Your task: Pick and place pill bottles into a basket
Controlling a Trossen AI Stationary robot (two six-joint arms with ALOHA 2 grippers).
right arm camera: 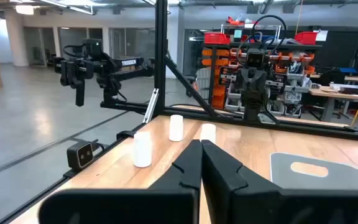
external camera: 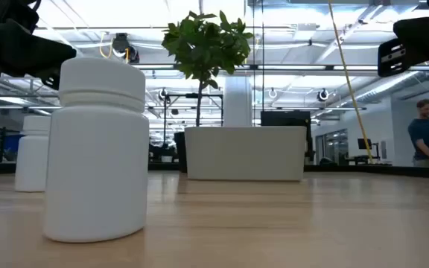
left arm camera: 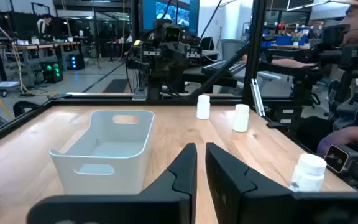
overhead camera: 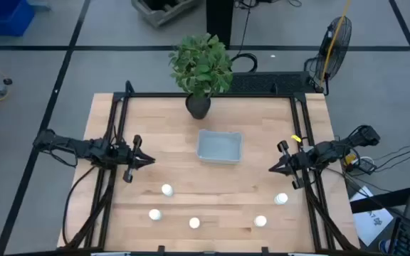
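Note:
The pale grey-blue basket (overhead camera: 219, 147) stands on its base at the table's middle, and also shows in the left wrist view (left arm camera: 104, 149) and the right wrist view (right arm camera: 319, 168). Several white pill bottles stand upright along the near part of the table, among them a left bottle (overhead camera: 166, 190), a near-middle bottle (overhead camera: 194, 222) and a right bottle (overhead camera: 281, 199). My left gripper (overhead camera: 150, 161) is shut and empty left of the basket. My right gripper (overhead camera: 272, 169) is shut and empty right of it, just beyond the right bottle.
A dark pot with a green plant (overhead camera: 201, 67) stands at the table's far edge behind the basket. Black frame rails (overhead camera: 116, 142) run along both table sides. A person (external camera: 425, 134) stands in the room beyond. Bare wood lies between the basket and the bottles.

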